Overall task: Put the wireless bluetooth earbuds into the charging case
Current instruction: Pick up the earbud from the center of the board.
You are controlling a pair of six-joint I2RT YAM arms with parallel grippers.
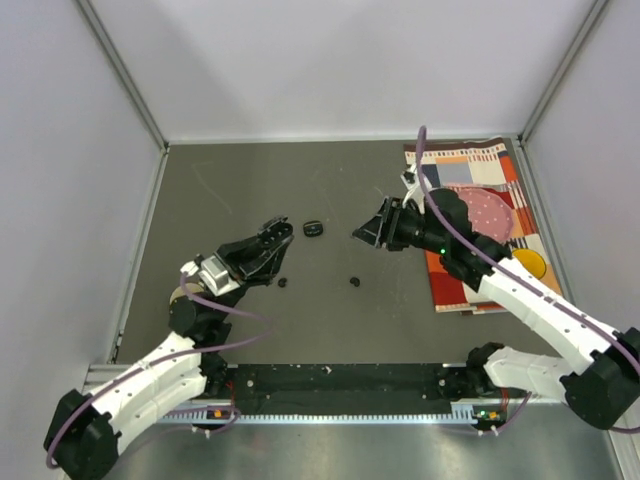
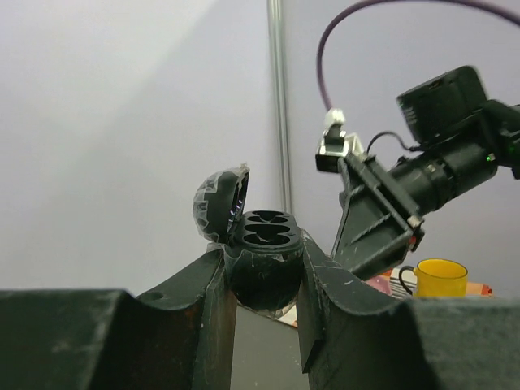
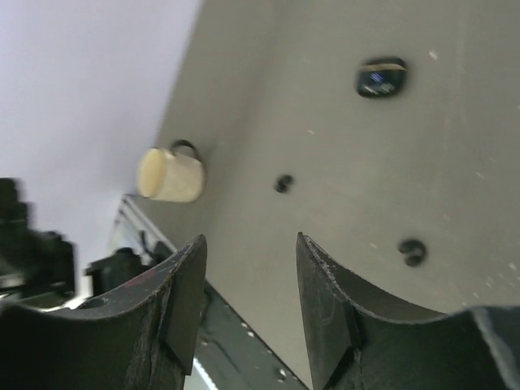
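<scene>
- A cream mug [image 3: 169, 175] stands on the dark table [image 1: 220, 200] at the near left, close by the left arm and partly hidden by it from above.
- Two earbuds lie loose on the table, well apart. The left earbud [image 1: 283, 281] is just nearer than the left gripper's tip, and the right earbud [image 1: 353, 281] is nearer than the right gripper. Neither is touched by a finger. No others can be made out.
- The left gripper [image 1: 272, 238] is clamped narrowly on the charging case [image 2: 264, 231], one finger on each flank of its body.
- The case is held off the table with its lid [image 2: 219, 203] hinged back to the left. Its two sockets face up, and no earbud sits in them.
- A black oval pod [image 1: 314, 229] rests on the table between the two gripper tips, touching neither.
- The right gripper [image 1: 362, 233] hangs above the table and points towards the left one. Its fingers stand moderately apart with nothing between them.
- Beyond, at the right edge, lies a patterned mat [image 1: 470, 160], with a yellow mug [image 2: 439, 278] standing on it.
</scene>
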